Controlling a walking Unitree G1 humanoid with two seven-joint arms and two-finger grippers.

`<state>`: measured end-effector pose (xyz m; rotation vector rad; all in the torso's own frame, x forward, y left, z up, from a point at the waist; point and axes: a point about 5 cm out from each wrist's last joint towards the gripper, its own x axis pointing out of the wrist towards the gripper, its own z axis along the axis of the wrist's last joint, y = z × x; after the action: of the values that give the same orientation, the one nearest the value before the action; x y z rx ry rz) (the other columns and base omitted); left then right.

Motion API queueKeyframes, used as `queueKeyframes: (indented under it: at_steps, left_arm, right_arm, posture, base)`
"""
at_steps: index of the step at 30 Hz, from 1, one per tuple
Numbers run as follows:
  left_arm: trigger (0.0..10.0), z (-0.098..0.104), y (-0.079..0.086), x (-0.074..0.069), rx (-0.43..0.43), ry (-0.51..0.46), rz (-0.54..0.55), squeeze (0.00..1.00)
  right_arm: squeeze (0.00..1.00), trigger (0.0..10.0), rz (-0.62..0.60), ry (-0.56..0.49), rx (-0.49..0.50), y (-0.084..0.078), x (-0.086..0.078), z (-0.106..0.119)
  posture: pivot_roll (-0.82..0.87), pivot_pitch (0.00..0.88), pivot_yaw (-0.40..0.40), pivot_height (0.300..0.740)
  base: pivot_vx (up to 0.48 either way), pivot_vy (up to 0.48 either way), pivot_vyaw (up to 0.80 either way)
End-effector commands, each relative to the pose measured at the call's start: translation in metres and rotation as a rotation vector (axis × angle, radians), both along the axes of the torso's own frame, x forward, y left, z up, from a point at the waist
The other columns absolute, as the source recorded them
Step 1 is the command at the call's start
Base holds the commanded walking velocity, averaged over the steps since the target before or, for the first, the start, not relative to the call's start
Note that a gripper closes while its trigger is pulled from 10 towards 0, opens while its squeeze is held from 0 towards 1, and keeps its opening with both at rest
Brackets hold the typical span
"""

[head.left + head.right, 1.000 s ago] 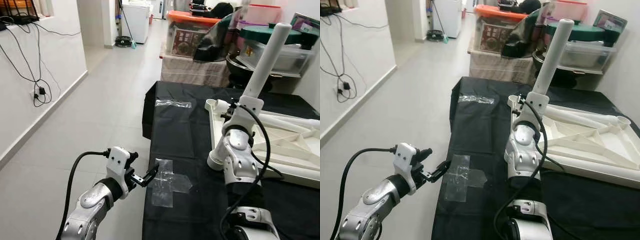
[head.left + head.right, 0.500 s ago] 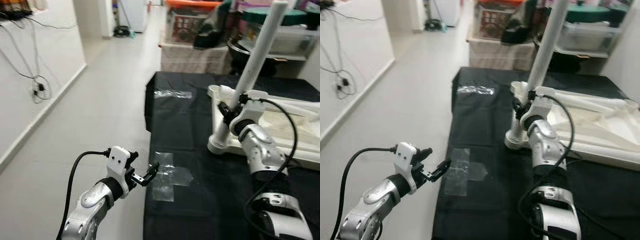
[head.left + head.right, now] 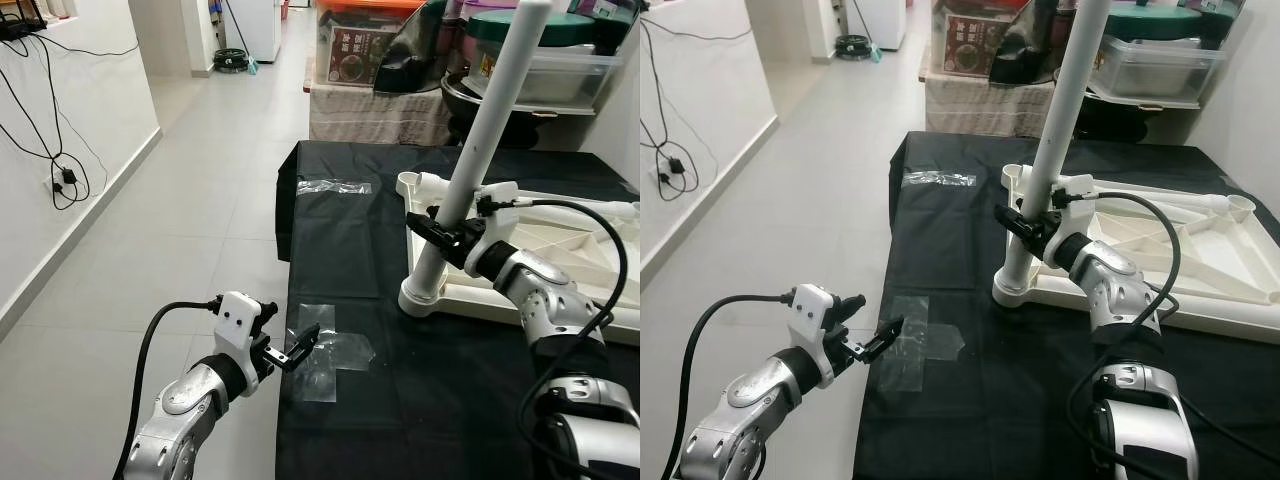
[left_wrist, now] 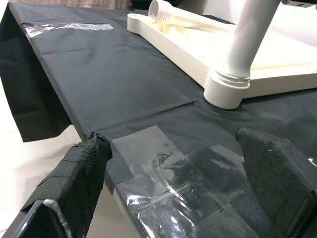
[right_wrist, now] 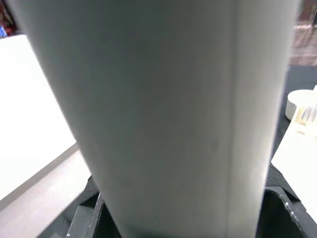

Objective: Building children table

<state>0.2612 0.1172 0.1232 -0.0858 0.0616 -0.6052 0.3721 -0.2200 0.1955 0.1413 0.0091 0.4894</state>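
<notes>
Table leg (image 3: 478, 150): white tube seated in the near corner socket of the upturned white tabletop (image 3: 560, 275), on the black-covered counter (image 3: 350, 250).
Axis: long axis near upright, top leaning toward 1 o'clock.
Progress: one leg stands; another leg (image 3: 560, 207) lies on the tabletop, so most fitting seems left.
Right tool (image 3: 447, 232): clenched around the standing leg low down.
Left tool (image 3: 300, 345): fingers spread, empty, by clear tape (image 3: 335, 352) at the counter's edge.

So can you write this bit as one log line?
right gripper: holding table leg | leg: standing in tabletop corner | left gripper: open by tape
</notes>
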Motion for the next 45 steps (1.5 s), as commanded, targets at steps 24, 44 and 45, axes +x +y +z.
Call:
queueKeyframes:
  at_steps: [24, 44, 45]
  left_arm:
    - [10.0, -0.002, -0.003, 0.000, 0.003, 0.005, -0.008, 0.00]
    - [10.0, -0.001, -0.002, 0.001, 0.006, 0.001, -0.007, 0.00]
    - [10.0, -0.001, -0.002, 0.001, 0.007, 0.001, -0.007, 0.00]
  right_arm:
    - [1.00, 10.0, -0.831, 0.096, 0.043, 0.031, -0.015, -0.019]
    - [0.00, 1.6, -0.005, 0.052, 0.103, -0.002, -0.004, 0.006]
    - [0.00, 0.0, -0.043, 0.045, 0.114, -0.002, 0.000, 0.008]
  posture:
    - [0.07, 0.000, -0.070, 0.740]
    - [0.07, 0.000, -0.072, 0.740]
    - [0.08, 0.000, -0.073, 0.740]
  base:
    - [0.000, 0.000, 0.00]
    - [0.000, 0.000, 0.00]
    - [0.000, 0.000, 0.00]
